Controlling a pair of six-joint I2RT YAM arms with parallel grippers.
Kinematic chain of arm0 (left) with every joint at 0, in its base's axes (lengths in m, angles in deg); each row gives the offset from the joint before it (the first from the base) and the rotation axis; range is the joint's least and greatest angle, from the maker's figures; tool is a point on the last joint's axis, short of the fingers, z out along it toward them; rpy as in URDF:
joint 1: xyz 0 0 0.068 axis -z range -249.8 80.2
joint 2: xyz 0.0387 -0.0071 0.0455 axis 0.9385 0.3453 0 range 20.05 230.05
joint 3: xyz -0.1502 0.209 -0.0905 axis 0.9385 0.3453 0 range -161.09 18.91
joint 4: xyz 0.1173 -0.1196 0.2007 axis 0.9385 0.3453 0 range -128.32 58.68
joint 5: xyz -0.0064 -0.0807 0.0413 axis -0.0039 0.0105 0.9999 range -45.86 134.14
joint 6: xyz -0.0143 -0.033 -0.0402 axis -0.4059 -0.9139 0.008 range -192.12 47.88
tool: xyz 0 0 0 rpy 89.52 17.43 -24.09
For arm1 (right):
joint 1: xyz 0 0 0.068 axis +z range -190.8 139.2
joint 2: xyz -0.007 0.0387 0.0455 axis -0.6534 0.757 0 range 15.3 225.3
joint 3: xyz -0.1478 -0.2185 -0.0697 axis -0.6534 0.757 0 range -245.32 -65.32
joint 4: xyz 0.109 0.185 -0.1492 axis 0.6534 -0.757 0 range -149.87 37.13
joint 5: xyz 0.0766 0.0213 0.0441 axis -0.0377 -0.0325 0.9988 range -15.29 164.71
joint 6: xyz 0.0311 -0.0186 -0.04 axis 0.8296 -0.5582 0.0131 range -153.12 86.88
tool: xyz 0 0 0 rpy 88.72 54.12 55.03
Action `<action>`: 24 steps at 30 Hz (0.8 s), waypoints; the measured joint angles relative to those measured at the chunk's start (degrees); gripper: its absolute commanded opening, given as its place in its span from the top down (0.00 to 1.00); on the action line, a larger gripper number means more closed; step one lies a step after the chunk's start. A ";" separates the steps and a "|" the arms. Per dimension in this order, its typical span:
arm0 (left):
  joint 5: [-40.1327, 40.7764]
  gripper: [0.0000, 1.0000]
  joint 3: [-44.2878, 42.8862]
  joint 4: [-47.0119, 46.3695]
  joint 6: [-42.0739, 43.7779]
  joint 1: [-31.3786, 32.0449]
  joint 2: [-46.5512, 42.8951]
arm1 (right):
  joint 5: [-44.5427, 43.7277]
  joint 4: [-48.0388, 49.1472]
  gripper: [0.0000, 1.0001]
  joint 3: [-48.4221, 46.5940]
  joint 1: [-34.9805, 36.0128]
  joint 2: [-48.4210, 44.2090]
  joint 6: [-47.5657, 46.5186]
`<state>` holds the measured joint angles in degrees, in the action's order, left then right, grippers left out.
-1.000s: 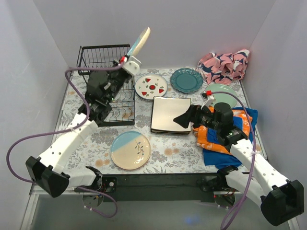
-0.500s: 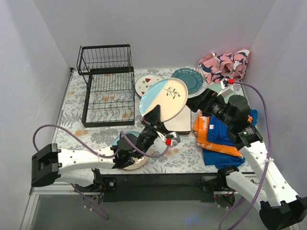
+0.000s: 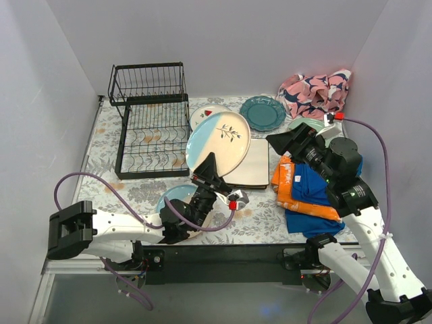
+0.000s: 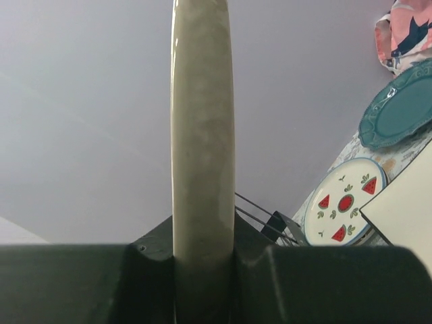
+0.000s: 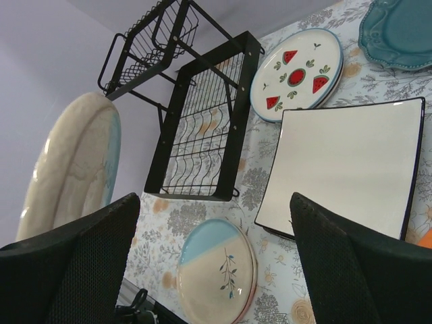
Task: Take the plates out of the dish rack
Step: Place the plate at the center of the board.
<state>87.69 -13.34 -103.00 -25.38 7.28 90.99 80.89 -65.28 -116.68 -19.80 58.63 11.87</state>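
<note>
Left pincer (image 3: 208, 169): clamped on the lower rim of the held plate (image 3: 218, 140). On my wrist feed its fingers (image 4: 128, 280) press both faces of the edge.
Held plate: blue and cream with a leafy sprig, lifted off the counter (image 3: 101, 158) and standing on edge. It is tilted so I see its face from above, and it sits between the rack (image 3: 150, 121) and the square plates (image 3: 255, 167).
Right pincer (image 3: 278, 144): jaws spread wide with nothing between them, hovering over the right side of the square plates.
Rack: far left of the counter; every plate I can make out is outside it.
Front plate (image 5: 217, 270): a second blue-and-cream one, flat near the front edge, partly covered by my left arm in the top view.
Watermelon plate (image 5: 297, 73): flat, just right of the rack, half hidden behind the held plate from above.
Teal plate (image 3: 262, 113): flat at the back, beside the watermelon plate.
Square plates: cream, stacked flat mid-counter.
Pink cloth (image 3: 316, 91): bunched in the back right corner.
Orange-blue cloth (image 3: 304, 194): on the right, beneath my right arm.
</note>
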 measured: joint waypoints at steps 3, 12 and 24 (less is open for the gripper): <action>0.94 1.00 1.60 -1.97 0.17 0.02 0.68 | -0.17 -0.22 0.04 -1.46 0.00 0.04 -0.26; 1.22 1.00 3.65 -4.28 -0.04 0.02 8.87 | 7.28 1.03 0.09 -3.98 0.00 1.86 -2.49; -1.44 1.00 3.65 -4.17 1.81 0.24 16.46 | 13.11 -0.92 0.10 2.69 0.00 7.30 -6.99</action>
<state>86.25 -9.69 -107.18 -23.57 7.52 107.45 94.00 -66.19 -113.99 -19.80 65.93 4.87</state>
